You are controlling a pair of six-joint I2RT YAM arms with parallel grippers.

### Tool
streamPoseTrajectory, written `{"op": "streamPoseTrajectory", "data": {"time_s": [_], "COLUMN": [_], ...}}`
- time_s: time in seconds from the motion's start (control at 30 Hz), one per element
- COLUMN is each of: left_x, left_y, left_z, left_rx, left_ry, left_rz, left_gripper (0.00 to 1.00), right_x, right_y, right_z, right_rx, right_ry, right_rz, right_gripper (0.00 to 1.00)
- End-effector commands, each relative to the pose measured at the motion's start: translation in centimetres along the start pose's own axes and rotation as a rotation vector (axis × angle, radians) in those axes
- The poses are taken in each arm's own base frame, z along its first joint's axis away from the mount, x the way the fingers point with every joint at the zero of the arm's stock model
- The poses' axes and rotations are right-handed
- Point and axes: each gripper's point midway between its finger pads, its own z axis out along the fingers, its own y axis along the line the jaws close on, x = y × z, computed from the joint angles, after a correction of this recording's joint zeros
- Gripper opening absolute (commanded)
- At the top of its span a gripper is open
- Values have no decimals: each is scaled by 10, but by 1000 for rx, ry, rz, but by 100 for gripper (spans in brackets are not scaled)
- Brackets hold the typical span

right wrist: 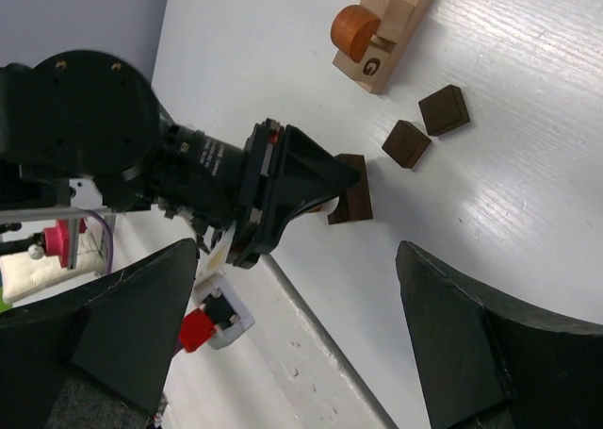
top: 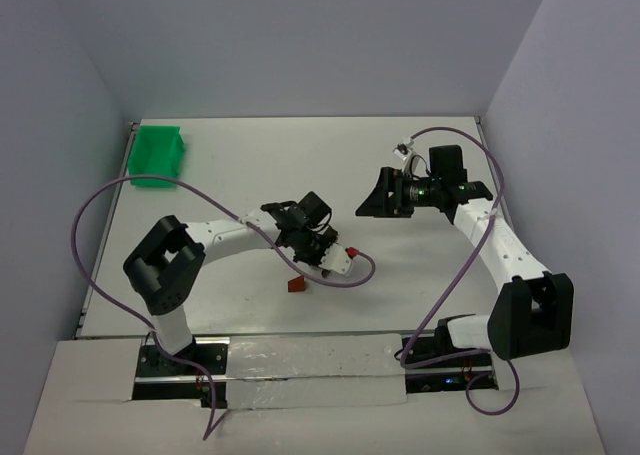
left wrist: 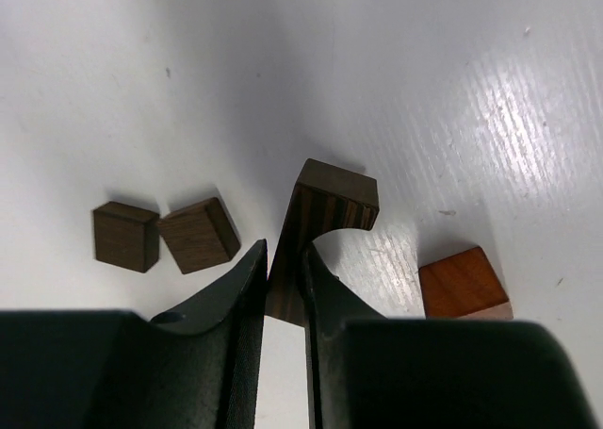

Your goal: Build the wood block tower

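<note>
Left gripper (left wrist: pixel 285 259) first: my two black fingers are pinched on one arch block (left wrist: pixel 332 203), dark and striped, one finger flat on each side of it, with the hollow of the arch facing right in my left wrist view. Whether it sits on the table (top: pixel 250 145) or hangs just off it, I cannot tell.

Counting round it from that wrist: left of my fingers a dark cube (left wrist: pixel 125 237) and a second dark cube (left wrist: pixel 198 233), just beside each other, both flat on the white top. Right of my fingers there's one reddish block (left wrist: pixel 460 280), apart from the arch. That makes four pieces there.

Over to my right wrist view: the one arch in the left fingers, the two cubes beyond it, and farther on one tan block (right wrist: pixel 400 19) with one round orange-brown piece (right wrist: pixel 354 25) resting on it and a letter G on its side.

From above, all of this sits near the middle of the table, under my left arm. My right gripper (top: pixel 375 197) hangs off to the right of that cluster, its two fingers spread wide with nothing between them. One green tray (top: pixel 158 155) lies in the far left corner, well apart from the blocks
</note>
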Motion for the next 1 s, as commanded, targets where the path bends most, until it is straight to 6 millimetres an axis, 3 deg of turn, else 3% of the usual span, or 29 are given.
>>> {"op": "streamPoseTrajectory", "data": {"time_s": [0.0,0.17,0.3,0.43,0.53,0.67,0.73,0.8,0.97], "left_x": [-30,-51,-86,-105,-115,-122,-124,-122,-121], "left_y": [19,30,20,-13,-48,-83,-91,-100,-113], "left_z": [-24,-54,-107,-145,-169,-182,-185,-184,-180], "left_rx": [-132,-259,-430,-548,-623,-646,-660,-671,-696], "left_ry": [-66,-137,-300,-435,-523,-581,-578,-571,-559], "left_rz": [57,97,247,420,574,741,829,901,1043], "left_gripper": [1,0,0,0,0,0,0,0,0], "right_x": [-6,-4,6,18,24,33,42,55,80], "right_y": [10,10,19,40,59,85,97,106,130], "right_z": [-12,-15,-17,-23,-35,-45,-48,-43,-25], "right_rx": [-11,-4,-69,-193,-247,-263,-290,-335,-389], "right_ry": [-53,-55,-17,8,-15,-9,42,98,235], "right_rz": [-55,-74,-113,-191,-379,-645,-752,-834,-1050], "right_gripper": [93,93,93,93,94,95,95,100,100]}}
